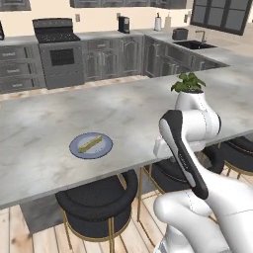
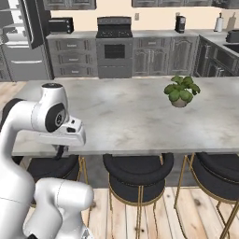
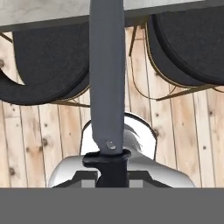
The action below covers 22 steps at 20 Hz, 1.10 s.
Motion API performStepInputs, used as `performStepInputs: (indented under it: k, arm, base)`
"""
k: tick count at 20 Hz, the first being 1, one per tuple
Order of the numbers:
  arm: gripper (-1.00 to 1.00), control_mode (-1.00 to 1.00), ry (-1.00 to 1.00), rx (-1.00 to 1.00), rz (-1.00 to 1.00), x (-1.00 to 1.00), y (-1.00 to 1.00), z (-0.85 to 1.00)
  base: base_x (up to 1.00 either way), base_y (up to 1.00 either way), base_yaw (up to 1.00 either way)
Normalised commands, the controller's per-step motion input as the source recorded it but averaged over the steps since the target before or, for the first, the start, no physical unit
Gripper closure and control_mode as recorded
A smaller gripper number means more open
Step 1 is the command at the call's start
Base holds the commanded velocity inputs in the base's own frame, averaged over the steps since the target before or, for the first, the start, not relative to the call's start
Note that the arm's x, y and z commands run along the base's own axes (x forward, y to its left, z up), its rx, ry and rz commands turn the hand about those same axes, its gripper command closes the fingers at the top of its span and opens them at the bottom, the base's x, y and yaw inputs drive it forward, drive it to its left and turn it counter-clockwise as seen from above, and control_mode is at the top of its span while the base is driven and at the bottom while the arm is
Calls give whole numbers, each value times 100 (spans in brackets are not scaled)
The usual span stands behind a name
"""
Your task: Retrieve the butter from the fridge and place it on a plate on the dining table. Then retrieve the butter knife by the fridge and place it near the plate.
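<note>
Pale yellow-green butter (image 1: 90, 144) lies on the plate (image 1: 78, 148), dining table (image 1: 44, 118), left base view. Right base view: fridge (image 2: 21, 44) far beyond the table. Hand view: butter knife (image 3: 107, 78), grey blade running ahead of the fingers, black handle clamped between them. Likely light, stiff, slippery; handle grip suits it.

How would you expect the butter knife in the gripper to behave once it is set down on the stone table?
The butter knife looks rigid and flat-bladed, so it should lie still rather than roll. Held by its handle, it may pivot. It might slide on the smooth dining table.
</note>
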Motion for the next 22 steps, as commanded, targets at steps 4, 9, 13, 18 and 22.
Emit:
performStepInputs:
  k: [4,9,13,18,22]
  arm:
    - [100,-100,-11,0,-1,71,44,0]
    - [100,-100,-7,0,2,92,14,0]
    - [100,-100,0,0,13,88,-2,-3]
    - [100,-100,-1,1,12,83,-1,-14]
    - [100,-100,-2,0,0,76,2,-27]
  base:
    - [0,0,0]
    - [0,0,0]
    - [0,0,0]
    - [0,0,0]
    - [0,0,0]
